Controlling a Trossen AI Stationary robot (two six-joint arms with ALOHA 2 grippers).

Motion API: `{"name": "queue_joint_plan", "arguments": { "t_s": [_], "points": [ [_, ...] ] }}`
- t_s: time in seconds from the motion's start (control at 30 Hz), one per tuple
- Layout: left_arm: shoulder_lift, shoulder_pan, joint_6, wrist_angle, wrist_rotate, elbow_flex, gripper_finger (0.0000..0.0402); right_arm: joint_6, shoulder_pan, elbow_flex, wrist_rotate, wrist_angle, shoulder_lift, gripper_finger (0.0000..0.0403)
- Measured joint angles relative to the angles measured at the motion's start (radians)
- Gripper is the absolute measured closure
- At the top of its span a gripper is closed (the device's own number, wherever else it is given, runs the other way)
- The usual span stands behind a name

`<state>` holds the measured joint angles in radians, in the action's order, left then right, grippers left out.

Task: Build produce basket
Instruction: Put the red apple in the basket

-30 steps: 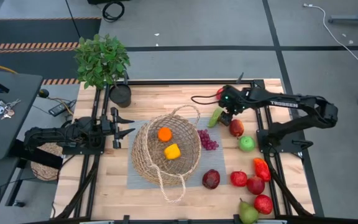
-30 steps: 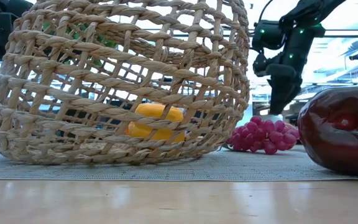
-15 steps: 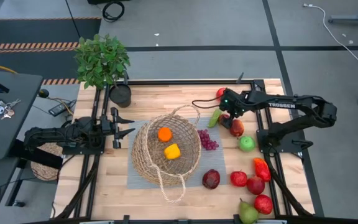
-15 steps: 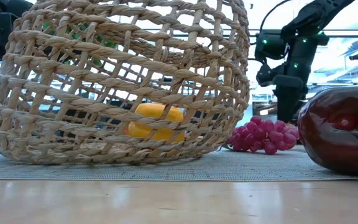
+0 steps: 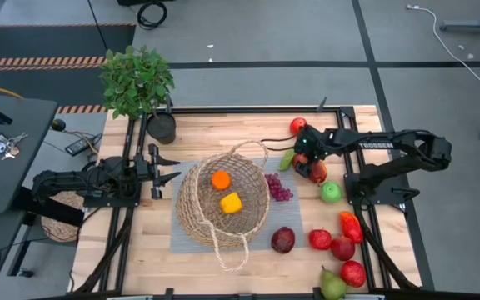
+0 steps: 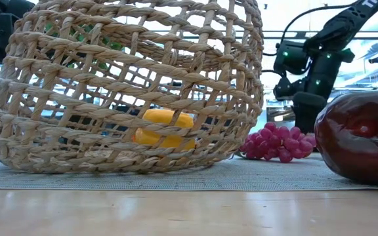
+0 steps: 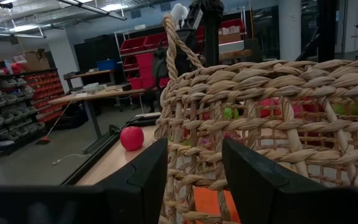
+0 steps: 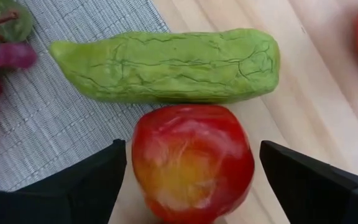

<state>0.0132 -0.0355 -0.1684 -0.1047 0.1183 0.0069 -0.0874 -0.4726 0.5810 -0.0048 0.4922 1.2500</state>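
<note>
The wicker basket [image 5: 223, 204] stands on a grey mat [image 5: 182, 242] at mid-table with an orange [image 5: 221, 179] and a yellow pepper [image 5: 231, 202] inside it. My right gripper [image 8: 191, 180] points steeply down, open, with one finger on each side of a red-yellow apple [image 8: 191, 162] that rests on the wood. A wrinkled green vegetable [image 8: 166, 65] lies just beyond the apple, half on the mat. From above, this gripper [image 5: 305, 160] is right of the basket. My left gripper [image 7: 194, 180] waits open at the table's left, facing the basket wall [image 7: 278, 112].
Purple grapes [image 5: 278, 187] and a dark plum [image 5: 282, 240] lie on the mat beside the basket. A green apple [image 5: 331, 192], a red pepper [image 5: 350, 225], red fruits [image 5: 342, 247] and a pear [image 5: 332, 286] line the right side. A red apple [image 5: 297, 125] sits near the back edge; a potted plant [image 5: 137, 79] far left.
My right gripper has come down toward the red-yellow apple and edged slightly toward the table's near side. The produce and the basket have stayed put.
</note>
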Motion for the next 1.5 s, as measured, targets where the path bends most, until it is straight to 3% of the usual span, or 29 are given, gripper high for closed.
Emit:
{"name": "queue_joint_plan", "arguments": {
  "t_s": [0.53,0.83,1.13,1.37,1.5],
  "points": [
    [0.0,0.0,0.0,0.0,0.0,0.0,0.0241,-0.028,0.0,-0.033,-0.013,-0.074,0.0,0.0139],
    [0.0,0.0,0.0,0.0,0.0,0.0,0.0241,-0.045,0.0,0.024,0.026,-0.021,-0.026,0.0134],
    [0.0,0.0,0.0,0.0,0.0,0.0,0.0241,-0.11,0.02,0.171,0.064,0.064,-0.181,0.0134],
    [0.0,0.0,0.0,0.0,0.0,0.0,0.0241,-0.121,0.124,0.2,0.075,-0.099,-0.354,0.0133],
    [0.0,0.0,0.0,0.0,0.0,0.0,0.0241,-0.138,0.218,0.201,0.157,-0.18,-0.407,0.0133]
  ]
}}
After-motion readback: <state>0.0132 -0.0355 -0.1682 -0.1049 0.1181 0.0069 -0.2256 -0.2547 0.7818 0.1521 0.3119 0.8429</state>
